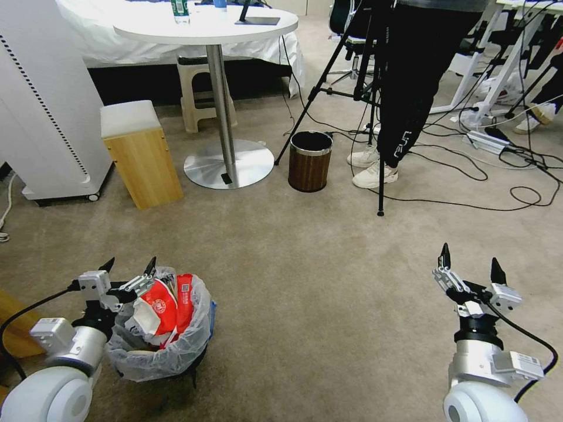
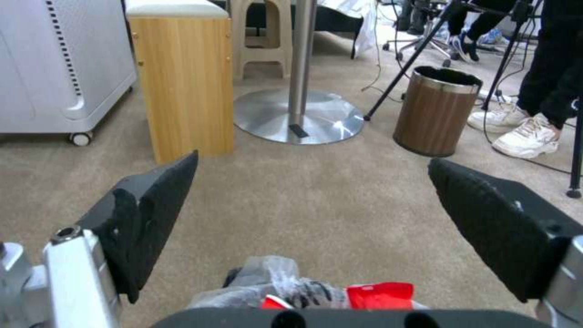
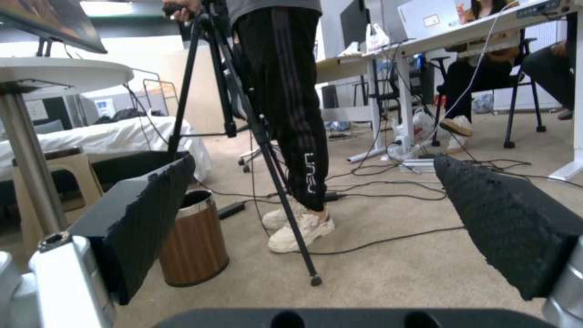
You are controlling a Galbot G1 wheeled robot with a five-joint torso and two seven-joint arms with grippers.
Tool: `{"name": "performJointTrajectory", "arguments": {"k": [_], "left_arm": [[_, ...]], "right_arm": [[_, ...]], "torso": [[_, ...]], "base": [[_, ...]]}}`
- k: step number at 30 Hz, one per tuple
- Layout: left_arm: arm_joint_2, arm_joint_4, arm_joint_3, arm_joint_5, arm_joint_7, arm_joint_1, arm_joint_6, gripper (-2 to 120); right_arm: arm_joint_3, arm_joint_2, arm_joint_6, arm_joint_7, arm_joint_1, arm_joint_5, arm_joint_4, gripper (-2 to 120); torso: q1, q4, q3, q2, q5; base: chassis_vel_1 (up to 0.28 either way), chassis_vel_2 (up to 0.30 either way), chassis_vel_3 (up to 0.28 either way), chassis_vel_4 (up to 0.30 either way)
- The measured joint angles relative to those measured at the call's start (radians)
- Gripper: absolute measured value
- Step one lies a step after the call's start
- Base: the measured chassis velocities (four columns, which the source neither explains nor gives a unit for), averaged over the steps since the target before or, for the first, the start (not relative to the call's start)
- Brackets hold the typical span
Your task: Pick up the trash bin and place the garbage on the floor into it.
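Beige floor [image 1: 328, 293] — trash bin [image 1: 176, 346] beside spread left tool [image 1: 130, 266]

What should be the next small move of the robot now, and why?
Probably draw the left end effector back from the trash bin. Its fingers are open at the bin's rim, red and white garbage already fills the bag, and the floor nearby shows no litter. The right end effector hovers open, idle.

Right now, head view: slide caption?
Left gripper open over the litter-filled trash bin; right gripper open above bare carpet.
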Motion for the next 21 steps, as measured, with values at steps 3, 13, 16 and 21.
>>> {"name": "performJointTrajectory", "arguments": {"k": [3,13,16,21], "left_arm": [[0.000,0.000,0.000,0.000,0.000,0.000,0.000,100],[0.000,0.000,0.000,0.000,-0.001,0.000,0.000,100],[0.000,0.000,0.000,0.000,-0.001,0.000,0.000,100],[0.000,0.000,0.000,0.000,-0.001,0.000,0.000,100]], "right_arm": [[0.000,0.000,0.000,0.000,0.000,0.000,0.000,100],[0.000,0.000,0.000,0.000,0.000,0.000,0.000,100],[0.000,0.000,0.000,0.000,0.000,0.000,0.000,100],[0.000,0.000,0.000,0.000,0.000,0.000,0.000,100]], "torso": [[0.000,-0.0001,0.000,0.000,0.0001],[0.000,0.0001,0.000,0.000,0.0001],[0.000,0.0001,0.000,0.000,0.0002],[0.000,0.0000,0.000,0.000,0.0001]], "base": [[0.096,0.114,-0.084,-0.095],[0.116,0.097,-0.090,-0.107],[-0.025,-0.014,0.014,0.013],[-0.070,-0.050,0.053,0.049]]}}
